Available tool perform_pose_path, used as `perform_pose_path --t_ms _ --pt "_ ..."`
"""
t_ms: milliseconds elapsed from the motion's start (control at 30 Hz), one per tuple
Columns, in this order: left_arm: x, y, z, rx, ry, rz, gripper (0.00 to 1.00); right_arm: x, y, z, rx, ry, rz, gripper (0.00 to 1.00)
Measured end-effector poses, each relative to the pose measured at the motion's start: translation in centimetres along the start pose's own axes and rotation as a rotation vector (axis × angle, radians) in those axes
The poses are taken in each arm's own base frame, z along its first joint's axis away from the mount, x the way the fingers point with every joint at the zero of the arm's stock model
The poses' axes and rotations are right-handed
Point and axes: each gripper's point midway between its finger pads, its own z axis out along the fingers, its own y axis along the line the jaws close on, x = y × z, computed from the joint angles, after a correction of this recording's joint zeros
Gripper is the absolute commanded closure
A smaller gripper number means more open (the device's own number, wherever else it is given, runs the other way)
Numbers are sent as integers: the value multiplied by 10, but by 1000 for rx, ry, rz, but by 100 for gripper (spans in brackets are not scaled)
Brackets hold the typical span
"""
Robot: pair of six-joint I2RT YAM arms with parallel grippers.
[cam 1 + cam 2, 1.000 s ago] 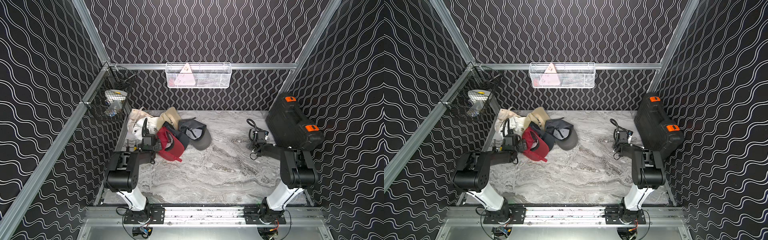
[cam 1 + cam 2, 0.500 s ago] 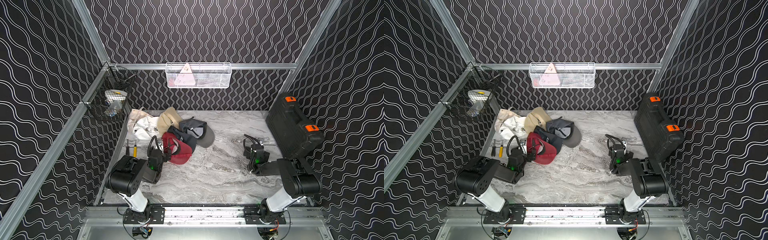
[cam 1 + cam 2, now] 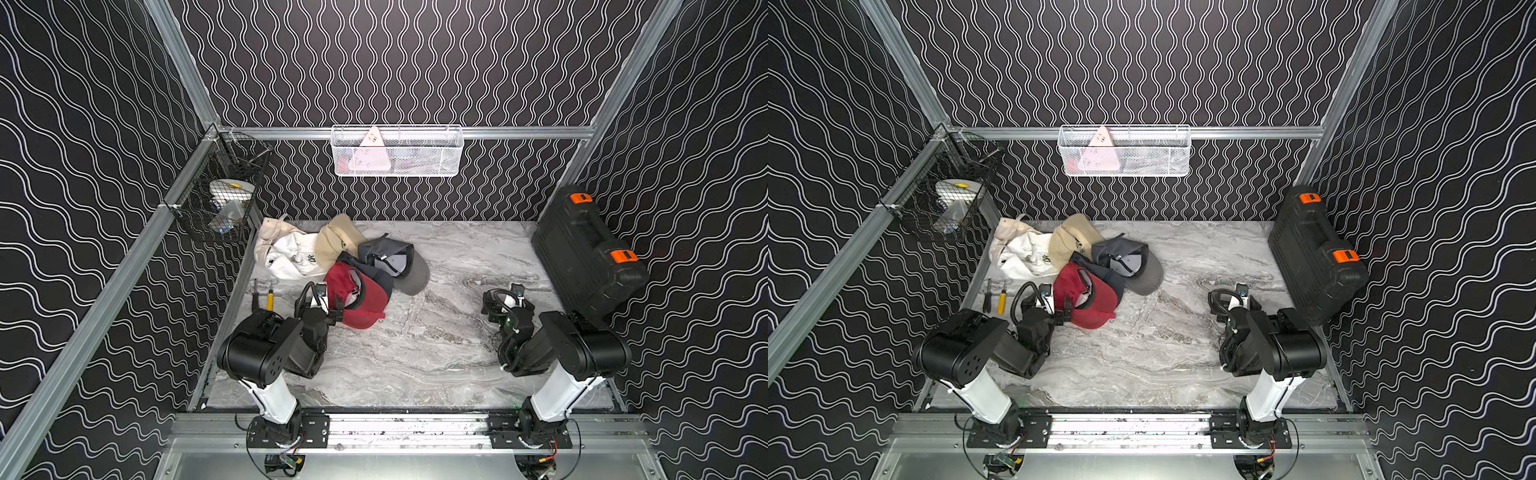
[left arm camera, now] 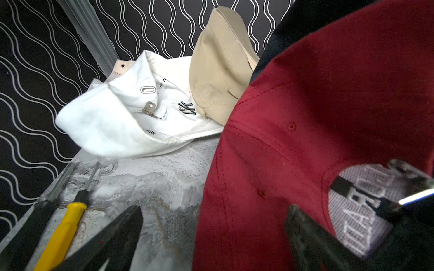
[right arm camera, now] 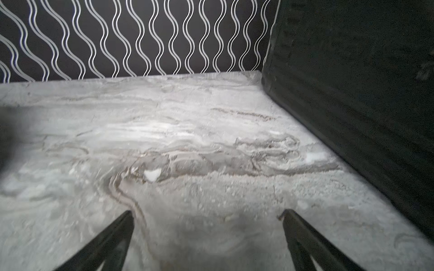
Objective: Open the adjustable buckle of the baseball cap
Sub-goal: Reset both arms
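On the left of the worktop (image 3: 415, 353), the red baseball cap (image 3: 362, 300) lay against the other caps (image 3: 291, 257), black rear strap (image 4: 345, 188) facing the left arm (image 3: 266, 353). Left jaws stood wide apart right by that strap, gripping nothing. Right jaws gaped just as wide, empty, over the worktop beside the black case (image 3: 582, 245).

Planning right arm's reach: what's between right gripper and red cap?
Between right gripper and red cap: only bare marble tabletop, in both top views.
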Motion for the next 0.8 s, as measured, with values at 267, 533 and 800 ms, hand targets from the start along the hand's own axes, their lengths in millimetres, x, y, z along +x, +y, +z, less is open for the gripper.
perform_pose_path --t_ms 267,533,800 --pt "-11 16 31 29 60 -71 1 2 -22 25 26 104 89 0" --pt "0 9 29 53 101 -61 1 10 -21 24 18 136 91 0" --pt "1 8 29 55 105 -59 1 10 -21 24 18 136 91 0"
